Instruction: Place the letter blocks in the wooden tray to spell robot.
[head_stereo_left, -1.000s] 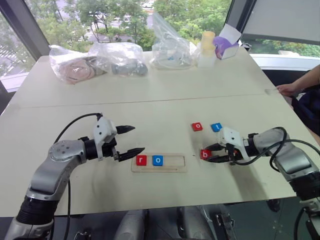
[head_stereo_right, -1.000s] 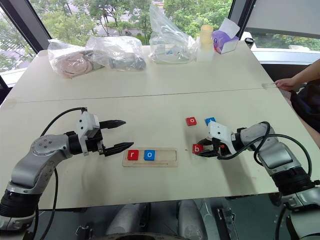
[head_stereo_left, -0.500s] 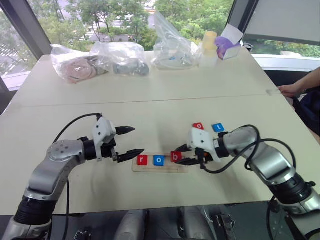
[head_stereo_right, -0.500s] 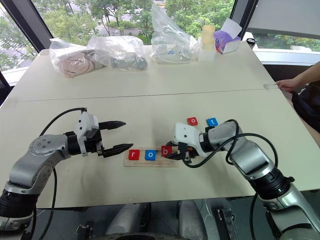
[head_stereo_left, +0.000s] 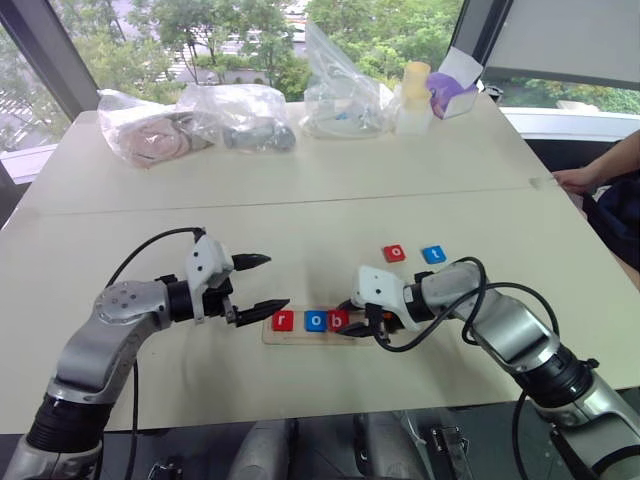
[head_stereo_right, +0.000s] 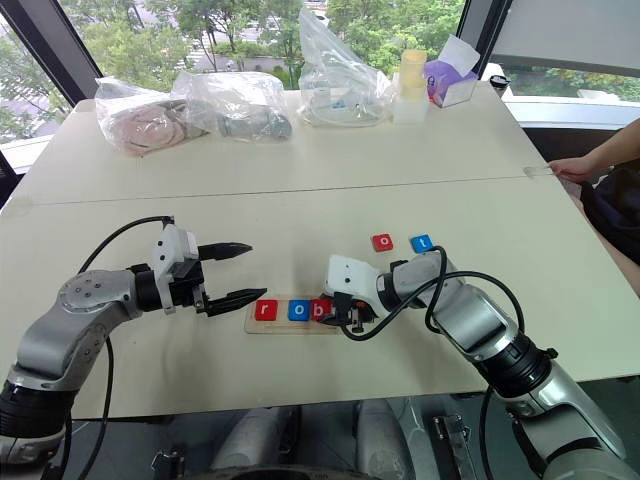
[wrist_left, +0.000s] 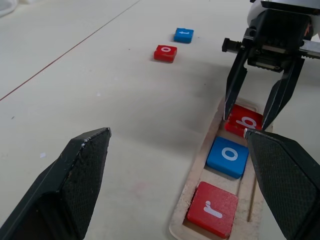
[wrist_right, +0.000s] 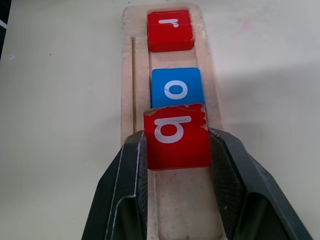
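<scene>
Right gripper (head_stereo_left: 352, 318) has carried the red b block (head_stereo_left: 338, 320) left from the table into the wooden tray (head_stereo_left: 360, 337), still clenched on it beside blue o (head_stereo_left: 316, 321). Left gripper (head_stereo_left: 262, 283) idle, jaws wide. Red o (head_stereo_left: 395, 253) and blue t (head_stereo_left: 433, 254) remain.

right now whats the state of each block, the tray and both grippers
red r block: lying in the wooden tray, first slot
blue o block: in the tray, second slot
red b block: clamped in the right gripper, over the third slot
red o block: loose on the table
blue t block: loose on the table beside the red o block
left gripper: open, empty
</scene>
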